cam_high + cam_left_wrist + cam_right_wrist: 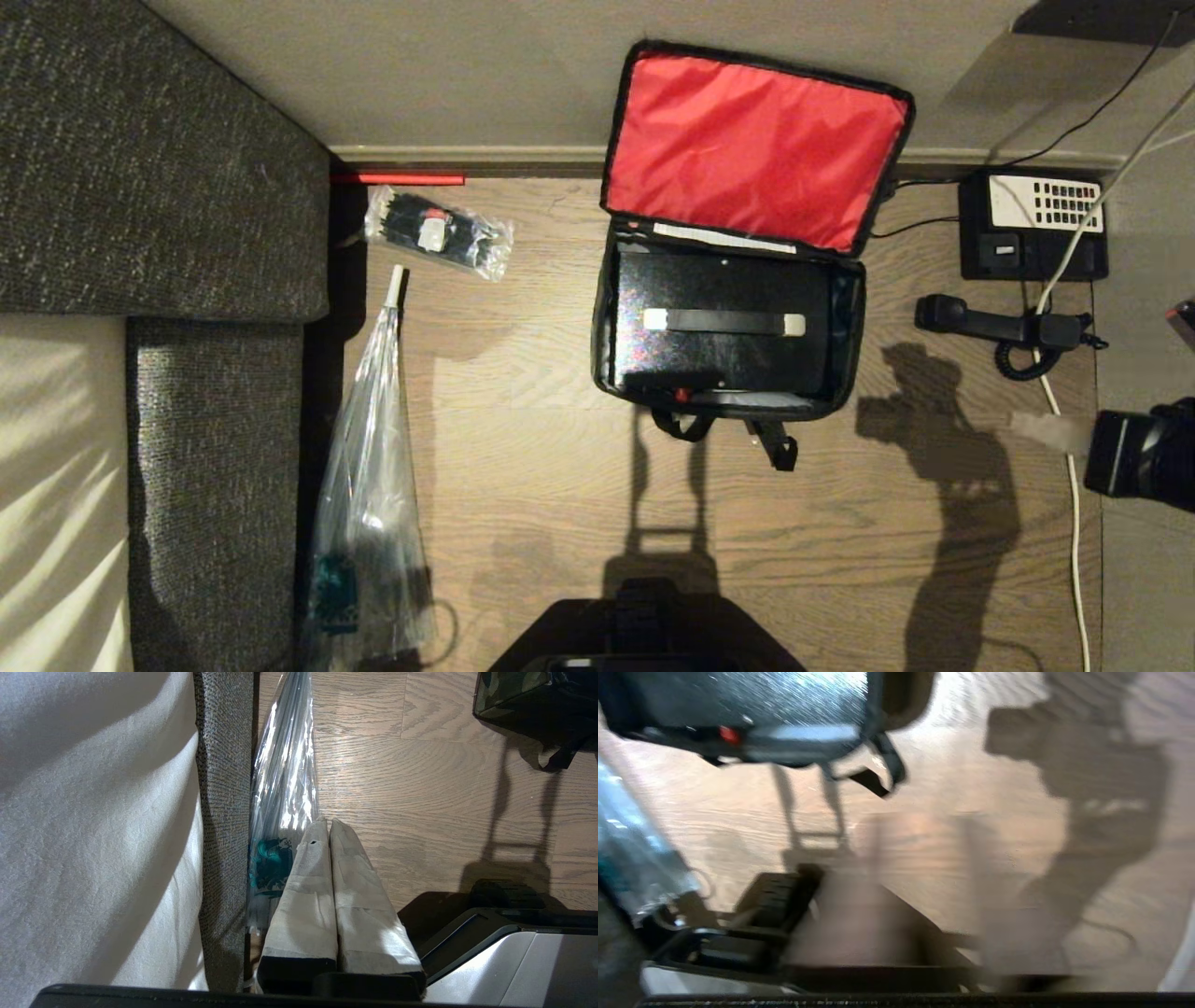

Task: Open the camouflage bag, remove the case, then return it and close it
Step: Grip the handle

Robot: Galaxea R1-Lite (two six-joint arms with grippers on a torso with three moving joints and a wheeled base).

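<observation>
The green, black and tan camouflage fabric bag [728, 308] lay on the wooden floor [523, 448], its red-lined flap thrown back against the wall, baring the flat black rigid case [719, 322] inside. The left gripper [325, 822] hung parked beside the sofa, fingers pressed together. The right gripper [1050, 429] hovered right of the bag; its blurred fingers left their spread unreadable.

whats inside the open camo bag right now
A flat black case lies inside the camouflage bag, under its raised red-lined flap. Anything beneath the case is covered.
</observation>
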